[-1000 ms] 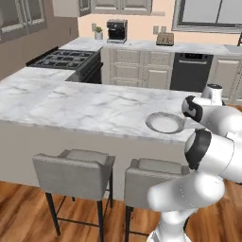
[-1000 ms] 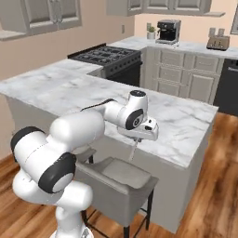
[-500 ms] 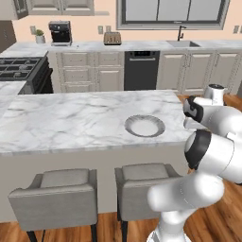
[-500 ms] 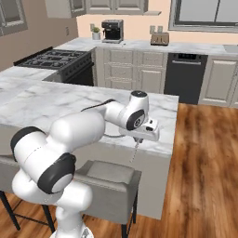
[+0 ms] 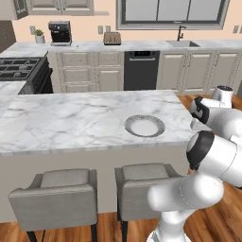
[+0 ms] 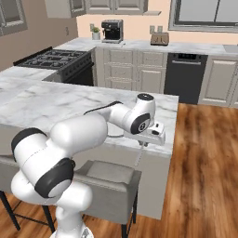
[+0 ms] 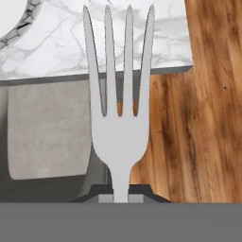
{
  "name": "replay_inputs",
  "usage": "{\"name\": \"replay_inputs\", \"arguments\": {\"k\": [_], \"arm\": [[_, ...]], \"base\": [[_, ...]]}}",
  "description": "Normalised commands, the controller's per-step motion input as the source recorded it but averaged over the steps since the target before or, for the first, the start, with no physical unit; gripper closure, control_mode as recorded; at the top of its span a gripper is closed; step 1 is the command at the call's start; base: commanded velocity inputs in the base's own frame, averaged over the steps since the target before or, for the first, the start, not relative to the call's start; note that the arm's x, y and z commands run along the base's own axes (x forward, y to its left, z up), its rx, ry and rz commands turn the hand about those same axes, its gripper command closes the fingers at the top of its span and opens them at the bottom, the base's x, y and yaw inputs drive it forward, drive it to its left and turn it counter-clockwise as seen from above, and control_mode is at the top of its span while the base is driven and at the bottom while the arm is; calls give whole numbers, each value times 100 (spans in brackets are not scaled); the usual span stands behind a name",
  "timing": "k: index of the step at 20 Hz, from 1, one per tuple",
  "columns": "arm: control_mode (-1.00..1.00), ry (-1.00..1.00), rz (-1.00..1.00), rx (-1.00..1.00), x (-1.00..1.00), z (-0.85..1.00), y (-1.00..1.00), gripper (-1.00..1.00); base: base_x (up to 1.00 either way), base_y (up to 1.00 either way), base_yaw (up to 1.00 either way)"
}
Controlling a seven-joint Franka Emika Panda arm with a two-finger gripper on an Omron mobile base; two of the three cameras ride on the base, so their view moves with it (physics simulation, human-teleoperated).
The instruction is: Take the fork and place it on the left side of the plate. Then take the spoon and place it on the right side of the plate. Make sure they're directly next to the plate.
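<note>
While bent low off the island's corner, fingers [image 7: 120, 193] clamped on fork [image 7: 119, 113], tines pointing away.

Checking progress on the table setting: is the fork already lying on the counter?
No, the fork is held in the gripper, tines pointing outward.

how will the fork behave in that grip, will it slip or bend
The fork looks like stiff metal, so bending seems unlikely. The gripper pinches only its thin smooth neck, so it may pivot or slip. It looks light, so it is likely easy to carry.

Gripper [image 6: 145, 145] clamped shut (pointing down), arm folded.
</note>
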Motion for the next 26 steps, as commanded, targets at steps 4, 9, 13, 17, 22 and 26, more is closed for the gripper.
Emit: {"name": "replay_inputs", "arguments": {"k": [4,9,13,17,22,26], "arm": [[100,0,0,0,0,0,0,100],[100,0,0,0,0,0,0,100],[-100,0,0,0,0,0,0,100],[-100,0,0,0,0,0,0,100],[-100,4,0,-4,9,-4,14,100],[-100,1,0,-8,46,1,61,100]], "base": [[0,0,0],[0,0,0],[0,0,0],[0,0,0],[0,0,0],[0,0,0]]}}
